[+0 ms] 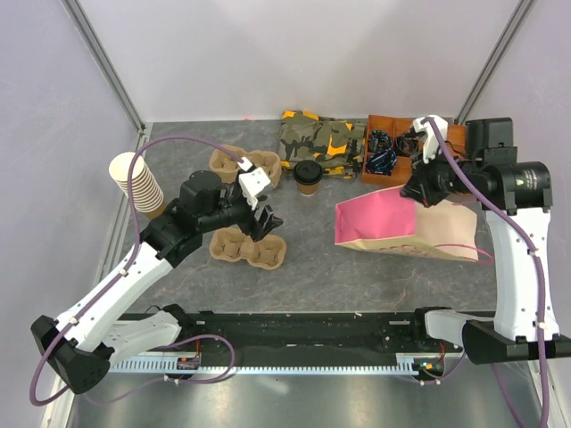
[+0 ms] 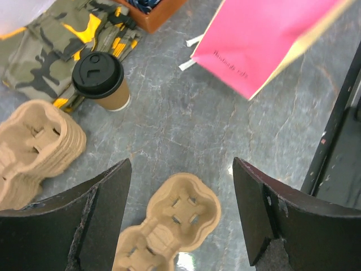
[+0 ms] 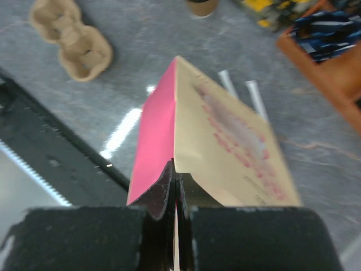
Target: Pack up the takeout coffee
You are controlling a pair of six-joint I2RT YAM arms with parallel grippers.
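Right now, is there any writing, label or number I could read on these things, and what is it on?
Bag, pink side: one small dark line of print, too small to read.
Bag, tan side: reddish print, too blurred to read.
Coffee, lid: raised marks only, no words.
Nothing legible elsewhere.

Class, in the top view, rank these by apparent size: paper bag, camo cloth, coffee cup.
1. paper bag
2. camo cloth
3. coffee cup
The bag is lifted nearer the camera, yet clearly leads.
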